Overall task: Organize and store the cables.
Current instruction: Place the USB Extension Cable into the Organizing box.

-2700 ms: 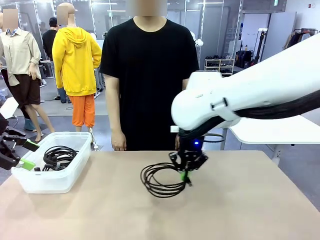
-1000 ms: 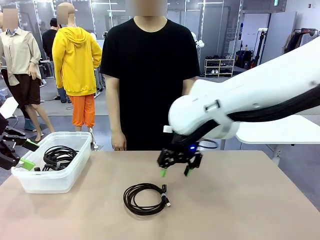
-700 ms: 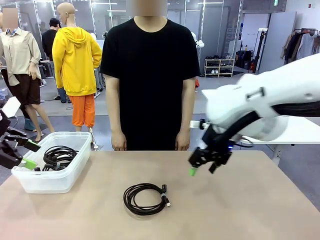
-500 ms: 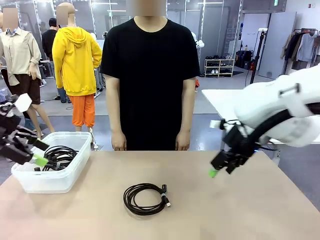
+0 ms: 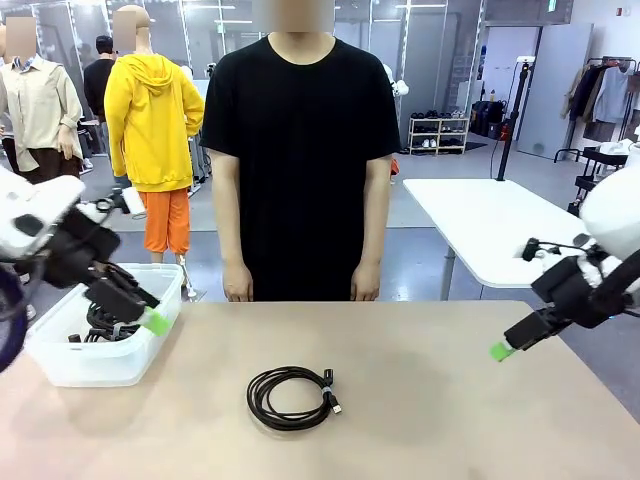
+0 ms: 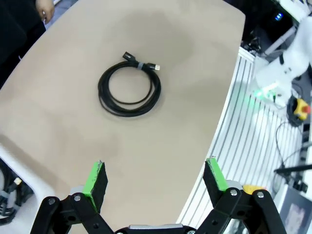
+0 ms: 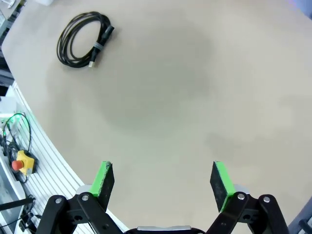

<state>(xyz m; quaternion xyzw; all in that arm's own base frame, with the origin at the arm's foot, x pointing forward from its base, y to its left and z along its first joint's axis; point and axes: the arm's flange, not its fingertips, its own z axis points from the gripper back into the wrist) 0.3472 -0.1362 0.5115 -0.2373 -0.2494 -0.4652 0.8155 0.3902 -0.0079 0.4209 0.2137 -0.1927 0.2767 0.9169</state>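
One black cable coil (image 5: pixel 293 397) lies flat on the tan table, in the middle near the front, with nothing touching it. It shows again as the coil (image 6: pixel 129 87) far ahead of the fingers in the left wrist view, and as the coil (image 7: pixel 83 39) at the top left of the right wrist view. More coiled cables (image 5: pixel 108 322) lie in the clear plastic bin (image 5: pixel 95 362) at the left. My left gripper (image 5: pixel 148 317) hangs open over the bin's near right corner, empty (image 6: pixel 155 176). At the table's right edge my right gripper (image 5: pixel 508 346) stands open and empty (image 7: pixel 163 179).
A person in a black shirt (image 5: pixel 300 150) stands at the far side of the table, arms hanging down. A white table (image 5: pixel 490 225) stands behind at the right. Bare tabletop surrounds the loose coil.
My right gripper set the coil down mid-table, opened, and drew back to the right edge. My left arm has swung in from the left, over the bin.
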